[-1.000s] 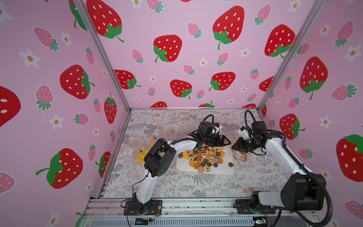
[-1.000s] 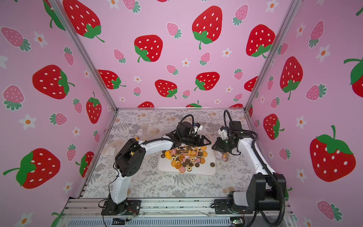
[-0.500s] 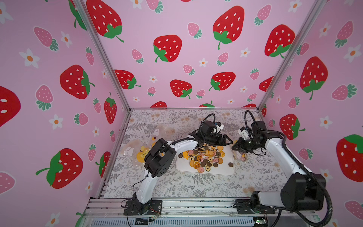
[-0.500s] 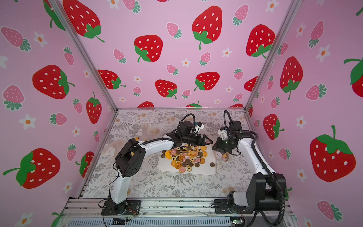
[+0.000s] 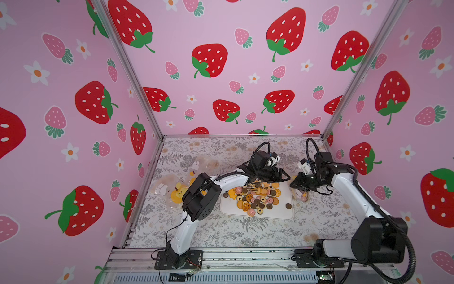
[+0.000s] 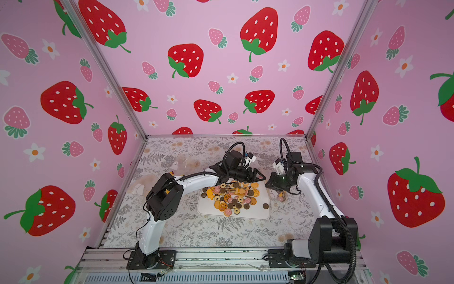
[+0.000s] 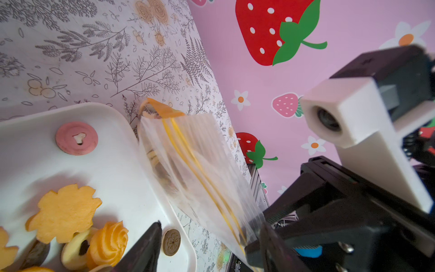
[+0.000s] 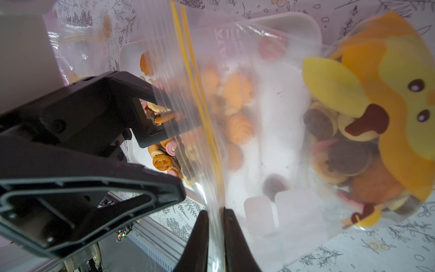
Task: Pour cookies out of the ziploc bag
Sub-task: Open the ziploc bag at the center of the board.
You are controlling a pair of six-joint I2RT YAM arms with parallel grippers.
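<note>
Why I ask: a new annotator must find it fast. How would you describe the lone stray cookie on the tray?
Start at the white tray in the middle of the leaf-patterned table, heaped with cookies. Toward its edge on the right arm's side, one dark brown cookie lies on bare white. Unlike the heaped ones, it sits apart, touching no neighbour.

Open surface [image 5: 245,236] runs along the near and far edges, but the middle is blocked by the tray [image 5: 277,214] heaped with cookies [image 5: 255,196], the left gripper [image 5: 286,177] and right gripper [image 5: 293,185] crowding its far right corner at the hanging bag [image 5: 300,195], and other bags [image 5: 177,193] by the left edge.
</note>
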